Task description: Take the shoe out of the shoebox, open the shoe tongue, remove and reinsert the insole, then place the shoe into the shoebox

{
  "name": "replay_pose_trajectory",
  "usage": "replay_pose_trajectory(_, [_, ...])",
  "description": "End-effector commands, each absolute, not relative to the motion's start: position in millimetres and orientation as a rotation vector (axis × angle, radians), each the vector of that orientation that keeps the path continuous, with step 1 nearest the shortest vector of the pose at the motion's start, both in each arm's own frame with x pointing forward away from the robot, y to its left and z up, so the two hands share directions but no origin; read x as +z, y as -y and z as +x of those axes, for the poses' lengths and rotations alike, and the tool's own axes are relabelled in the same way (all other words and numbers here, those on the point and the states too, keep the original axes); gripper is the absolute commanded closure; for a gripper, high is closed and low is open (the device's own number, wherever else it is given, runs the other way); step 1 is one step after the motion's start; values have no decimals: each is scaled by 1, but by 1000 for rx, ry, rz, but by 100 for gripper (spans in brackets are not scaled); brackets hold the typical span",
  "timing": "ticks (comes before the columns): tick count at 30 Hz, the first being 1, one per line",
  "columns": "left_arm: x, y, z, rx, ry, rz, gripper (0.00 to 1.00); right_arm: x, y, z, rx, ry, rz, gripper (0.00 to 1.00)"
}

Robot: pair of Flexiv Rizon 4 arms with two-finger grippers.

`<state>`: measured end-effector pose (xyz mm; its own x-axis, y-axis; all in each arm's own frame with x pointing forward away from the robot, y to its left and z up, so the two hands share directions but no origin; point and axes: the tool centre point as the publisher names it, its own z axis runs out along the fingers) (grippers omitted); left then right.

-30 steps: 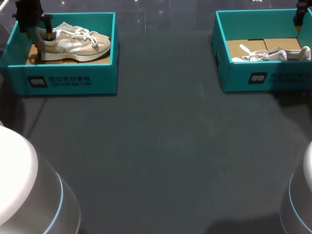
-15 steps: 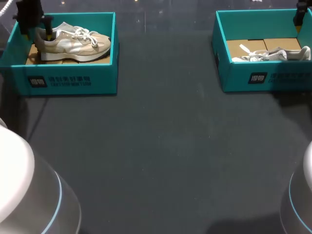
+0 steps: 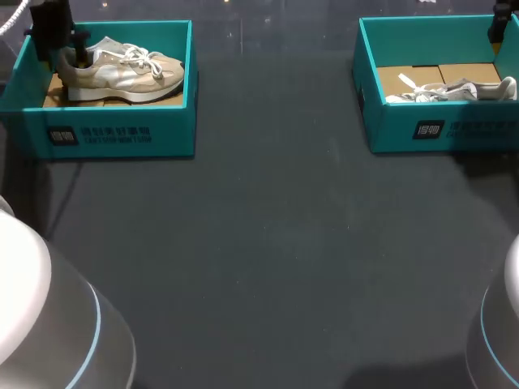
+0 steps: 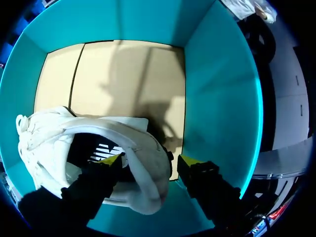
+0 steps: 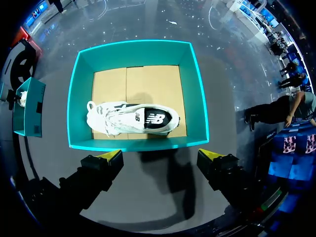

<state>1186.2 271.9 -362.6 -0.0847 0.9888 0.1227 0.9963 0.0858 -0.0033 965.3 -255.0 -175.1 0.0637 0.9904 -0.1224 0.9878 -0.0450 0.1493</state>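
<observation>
In the head view we see the left gripper (image 3: 71, 53) and the right gripper (image 3: 497, 34) cut off by the edge. Near the right gripper, the shoebox (image 3: 438, 130) wall hides the shoe's (image 3: 454, 91) lower half. Left gripper's grip: we cannot tell.

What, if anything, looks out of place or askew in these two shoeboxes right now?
The white shoe in the right shoebox stands upright on its sole, and so does the beige shoe in the left shoebox. Nothing looks spilled or damaged.

Overhead light throws a dark shadow of the left claw (image 4: 148, 160) across the floor of the shoebox (image 4: 217, 98), while the bench (image 3: 268, 243) looks dim.
</observation>
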Motion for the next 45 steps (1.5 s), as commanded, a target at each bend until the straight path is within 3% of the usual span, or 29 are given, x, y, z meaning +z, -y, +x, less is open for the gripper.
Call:
replay_pose_trajectory(1, [-365,-272,1192,-115,2233,-2053,29,-175,255,964,21,-2025,2141,0])
replay_pose_trajectory(9, [-366,-272,1187,-113,2221,-2055,30,-175,255,964,21,-2025,2141,0])
replay_pose_trajectory(12, [-367,-271,1186,-115,2220,-2056,39,-175,255,964,21,-2025,2141,0])
replay_pose_trajectory(16, [-368,-271,1185,-117,2218,-2052,65,-175,255,964,21,-2025,2141,0])
replay_pose_trajectory(17, [-368,-271,1185,-117,2217,-2053,79,-175,255,964,21,-2025,2141,0])
replay_pose_trajectory(18, [-368,-271,1185,-118,2216,-2053,100,-175,255,964,21,-2025,2141,0])
replay_pose_trajectory(45, [-349,-285,1187,-90,2268,-2065,100,-175,255,964,21,-2025,2141,0])
